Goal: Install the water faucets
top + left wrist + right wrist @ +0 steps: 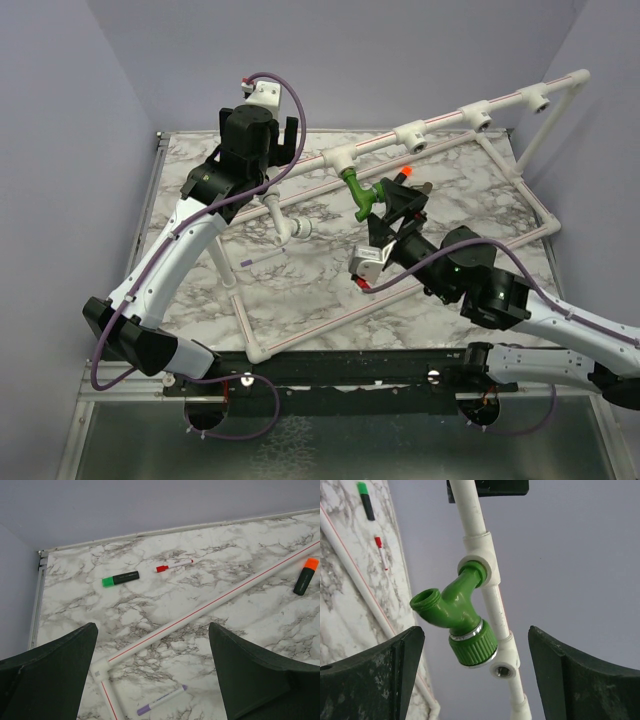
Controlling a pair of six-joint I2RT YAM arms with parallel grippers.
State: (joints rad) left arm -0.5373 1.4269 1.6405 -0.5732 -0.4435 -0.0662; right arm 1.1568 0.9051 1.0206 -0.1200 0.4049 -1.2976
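Observation:
One bright green water faucet [358, 192] [454, 611] hangs from a white tee socket [481, 563] on the raised pipe rail [440, 122], spout lowest and ribbed knob with its silver ring to the right. My right gripper [398, 194] [475, 640] is open just to the right of it, a finger on each side of the knob and neither touching. An empty tee socket [502, 669] sits right behind the knob. My left gripper [268, 148] [152, 680] is open and holds nothing, up by the rail's left end, above the table's pipe frame [200, 611].
Green [120, 578], red [174, 565], orange [305, 576] and purple [161, 700] markers lie on the marble table [300, 290]. A white faucet hangs from the raised rail. More empty sockets [481, 118] line the rail. Lilac walls close in on three sides.

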